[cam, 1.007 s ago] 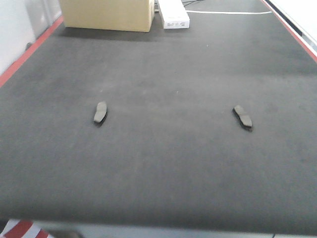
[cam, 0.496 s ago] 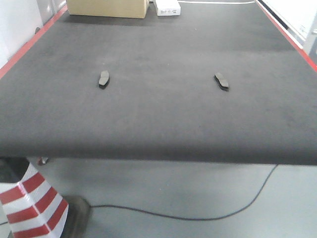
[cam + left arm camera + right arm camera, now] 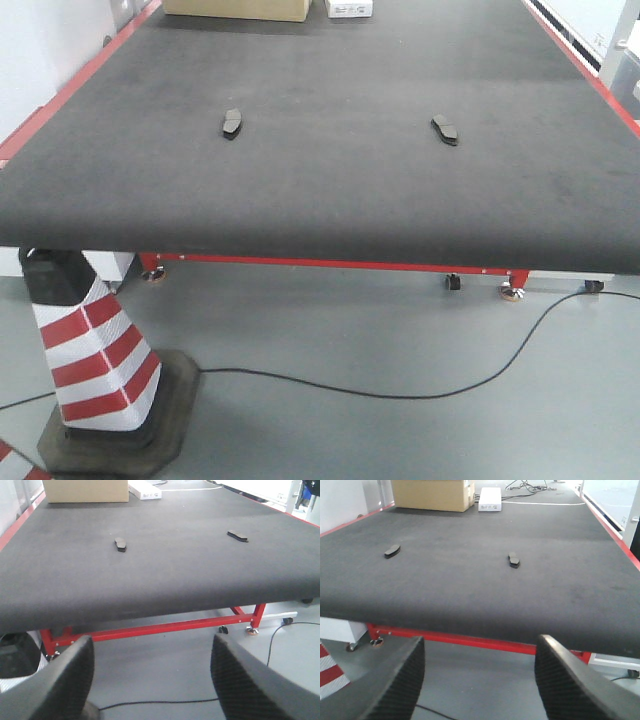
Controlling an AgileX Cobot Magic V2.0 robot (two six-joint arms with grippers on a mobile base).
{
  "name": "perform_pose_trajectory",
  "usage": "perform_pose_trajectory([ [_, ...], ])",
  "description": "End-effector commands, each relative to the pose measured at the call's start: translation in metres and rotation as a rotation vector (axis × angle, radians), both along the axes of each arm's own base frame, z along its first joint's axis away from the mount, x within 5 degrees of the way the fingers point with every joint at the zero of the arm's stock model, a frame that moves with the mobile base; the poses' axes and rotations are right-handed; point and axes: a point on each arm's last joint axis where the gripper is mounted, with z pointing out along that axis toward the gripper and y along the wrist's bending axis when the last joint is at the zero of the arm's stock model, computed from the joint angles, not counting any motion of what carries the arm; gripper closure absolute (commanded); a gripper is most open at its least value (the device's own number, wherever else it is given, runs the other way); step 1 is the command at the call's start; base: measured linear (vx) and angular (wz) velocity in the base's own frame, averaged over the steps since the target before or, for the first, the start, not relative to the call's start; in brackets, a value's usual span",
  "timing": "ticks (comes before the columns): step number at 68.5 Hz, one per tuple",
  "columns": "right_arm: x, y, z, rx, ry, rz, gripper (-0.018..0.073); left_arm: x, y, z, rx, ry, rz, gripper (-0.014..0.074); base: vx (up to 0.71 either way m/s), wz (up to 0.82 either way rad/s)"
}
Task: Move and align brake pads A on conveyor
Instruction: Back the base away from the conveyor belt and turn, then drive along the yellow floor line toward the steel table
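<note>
I now stand farther back from the conveyor (image 3: 330, 200), so the left brake pad (image 3: 232, 123) and right brake pad (image 3: 445, 130), well apart at its middle, lie beyond my left claw (image 3: 152, 675) and right claw (image 3: 480, 680), both wide open, empty.

The front view stands back from the near end of the conveyor (image 3: 320, 190), slightly above it, and looks along the belt. The wrist views sit lower, near belt height, and face the same way over the spread left pincer (image 3: 150, 655) and right pincer (image 3: 480, 655). All three share both brake pads (image 3: 233, 123) and the far cardboard box (image 3: 235, 8).
</note>
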Motion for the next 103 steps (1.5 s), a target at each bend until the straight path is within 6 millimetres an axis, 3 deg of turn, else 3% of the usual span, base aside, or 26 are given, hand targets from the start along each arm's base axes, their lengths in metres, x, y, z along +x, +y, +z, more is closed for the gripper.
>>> perform_pose_trajectory([
  [1,0.0021,-0.0010,0.0141,-0.005,-0.089,-0.011,0.0096,0.0017,-0.0012,0.0132,-0.022,-0.076,-0.008,0.0108,-0.21,0.04],
  [30,0.0021,-0.0010,0.0141,-0.005,-0.089,-0.011,0.0096,0.0017,-0.0011,0.0131,-0.021,-0.076,-0.007,0.0108,-0.19,-0.34],
  [103,0.0021,-0.0010,0.0140,-0.005,-0.089,-0.011,0.0096,0.0017,-0.0011,0.0130,-0.021,-0.075,-0.007,0.0108,-0.14,-0.89],
])
